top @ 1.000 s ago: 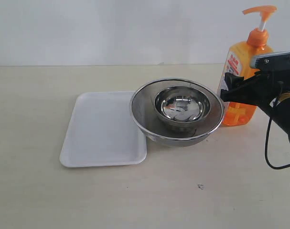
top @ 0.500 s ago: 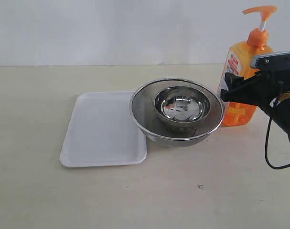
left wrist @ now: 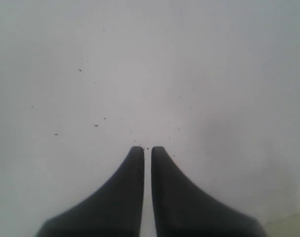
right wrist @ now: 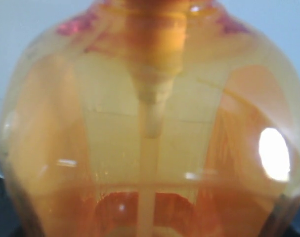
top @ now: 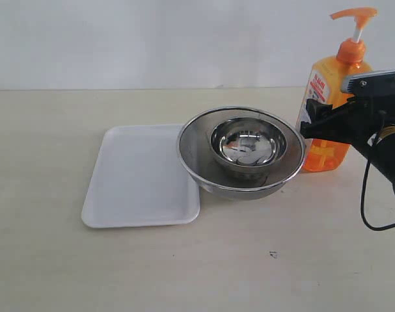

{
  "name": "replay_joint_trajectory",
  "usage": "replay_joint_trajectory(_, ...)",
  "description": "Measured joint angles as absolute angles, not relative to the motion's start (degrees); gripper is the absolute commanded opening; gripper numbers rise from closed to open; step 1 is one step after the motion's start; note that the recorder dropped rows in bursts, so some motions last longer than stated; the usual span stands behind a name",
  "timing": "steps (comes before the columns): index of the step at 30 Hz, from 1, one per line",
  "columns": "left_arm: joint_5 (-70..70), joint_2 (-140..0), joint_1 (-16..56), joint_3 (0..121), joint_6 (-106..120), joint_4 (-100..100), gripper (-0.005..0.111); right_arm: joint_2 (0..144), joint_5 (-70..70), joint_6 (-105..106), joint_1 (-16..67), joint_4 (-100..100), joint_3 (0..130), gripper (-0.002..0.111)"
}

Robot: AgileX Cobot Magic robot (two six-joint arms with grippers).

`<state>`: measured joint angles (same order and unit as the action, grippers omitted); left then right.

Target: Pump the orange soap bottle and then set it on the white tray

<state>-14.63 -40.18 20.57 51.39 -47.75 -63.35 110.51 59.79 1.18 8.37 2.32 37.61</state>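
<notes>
Bench: pale, carries everything.
White tray: flat on the bench, beside the large steel bowl.
Small bowl: nested in the large one.
Orange soap bottle: upright on the bench, right of the bowls, off the tray.
My right hand: grasping the bottle's middle.
My left hand: clenched, empty.

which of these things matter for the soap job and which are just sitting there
For the job: orange soap bottle, white tray, right gripper.
Just lying about: large steel bowl, small steel bowl nested inside it.
</notes>
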Motion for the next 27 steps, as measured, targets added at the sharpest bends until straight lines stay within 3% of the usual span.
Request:
replay_joint_trajectory(15, -14.63, -32.78, 19.72, 39.64, -47.75, -62.14, 0.005, 110.51, 59.79, 1.07, 8.24, 2.32, 37.61, 0.0)
replay_joint_trajectory(27, -14.09, -21.68, 11.88, 31.57, -47.75, -55.77, 0.005, 110.51, 59.79, 0.96, 8.24, 2.32, 37.61, 0.0)
